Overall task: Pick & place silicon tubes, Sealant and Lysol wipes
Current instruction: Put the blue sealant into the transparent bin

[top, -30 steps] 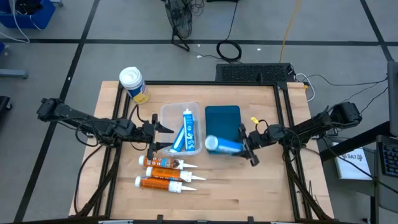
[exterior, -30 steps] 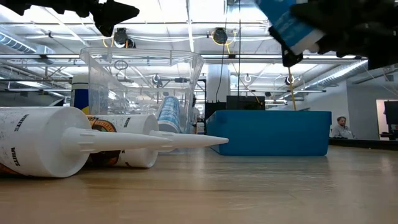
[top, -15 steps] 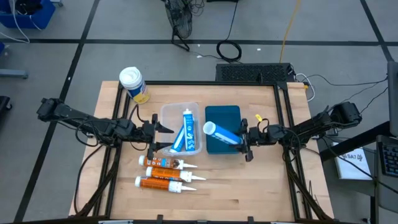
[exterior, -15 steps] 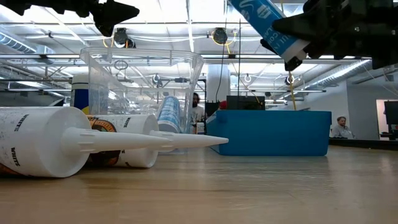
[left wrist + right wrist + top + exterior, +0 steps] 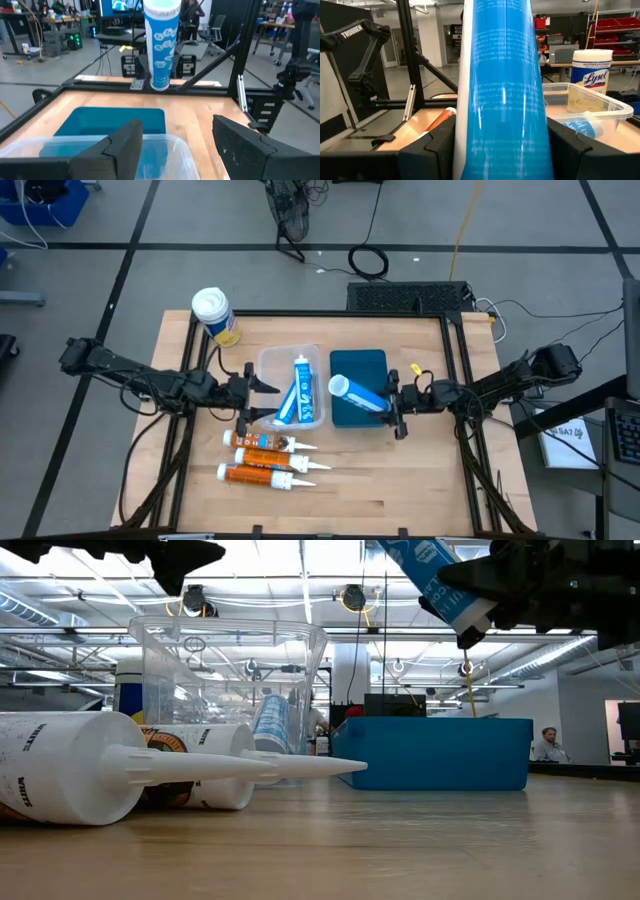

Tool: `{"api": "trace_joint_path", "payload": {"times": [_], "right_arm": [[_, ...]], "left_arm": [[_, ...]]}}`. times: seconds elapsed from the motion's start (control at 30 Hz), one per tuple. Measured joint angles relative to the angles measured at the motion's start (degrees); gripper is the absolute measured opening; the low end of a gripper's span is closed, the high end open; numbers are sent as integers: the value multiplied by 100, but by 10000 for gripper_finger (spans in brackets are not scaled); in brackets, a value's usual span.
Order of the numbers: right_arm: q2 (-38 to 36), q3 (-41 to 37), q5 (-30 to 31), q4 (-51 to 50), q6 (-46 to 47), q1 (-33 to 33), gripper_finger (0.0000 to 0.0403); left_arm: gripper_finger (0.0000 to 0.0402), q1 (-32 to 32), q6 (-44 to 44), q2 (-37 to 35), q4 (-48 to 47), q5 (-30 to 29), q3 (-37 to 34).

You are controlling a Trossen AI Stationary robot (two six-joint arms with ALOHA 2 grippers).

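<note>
My right gripper [image 5: 392, 405] is shut on a blue silicone tube [image 5: 357, 394] above the blue box [image 5: 358, 368]; the tube also shows in the low view [image 5: 437, 578]. My left gripper [image 5: 255, 385] is open and empty, above the left side of the clear bin [image 5: 270, 365], which holds two blue tubes [image 5: 297, 388]. Three orange cartridges [image 5: 268, 459] with white nozzles lie on the table near the bin. The Lysol wipes [image 5: 214, 315] stand upright at the table's far left corner. My right gripper pinches the blue tube between its two fingers [image 5: 427, 150], on the tube's lower part [image 5: 502, 145]. The fingers come level from the table's right side and lie across the tube. The tube is lifted clear over the blue box, tilted, its white cap end [image 5: 338, 386] up and toward the table's left.
A black frame runs along the table's edges [image 5: 460, 370]. Bare wood lies at the near right [image 5: 420, 480]. Across the table the right wrist view shows the Lysol canister [image 5: 592, 75], the clear bin [image 5: 585, 112] and an orange cartridge [image 5: 442, 120].
My right gripper has gone a little toward the table's far edge and turned, staying shut on the blue tube. The tube was already tilted and has swung toward the table's far edge, its cap end up. It has moved only a little in the last half second.
</note>
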Motion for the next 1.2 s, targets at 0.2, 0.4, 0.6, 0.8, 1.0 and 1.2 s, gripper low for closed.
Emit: {"api": "trace_joint_path", "payload": {"times": [0.2,0.4,0.6,0.8,1.0,1.2], "right_arm": [[125,307,-114,89,-51,-2,204],[723,982,-336,45,-378,6,204],[1486,1566,-303,-156,-484,-26,204],[1943,1972,-297,-142,-487,-26,204],[2011,2083,-280,-196,-528,-57,204],[2007,2083,-290,-174,-436,-163,204]], "left_arm": [[241,0,96,0,49,-24,0],[241,30,143,6,402,-108,-2],[241,233,109,344,1096,-233,-2],[241,319,297,1471,2524,-134,-2],[241,319,349,2382,4014,69,7],[241,290,258,2941,4236,659,377]]}}
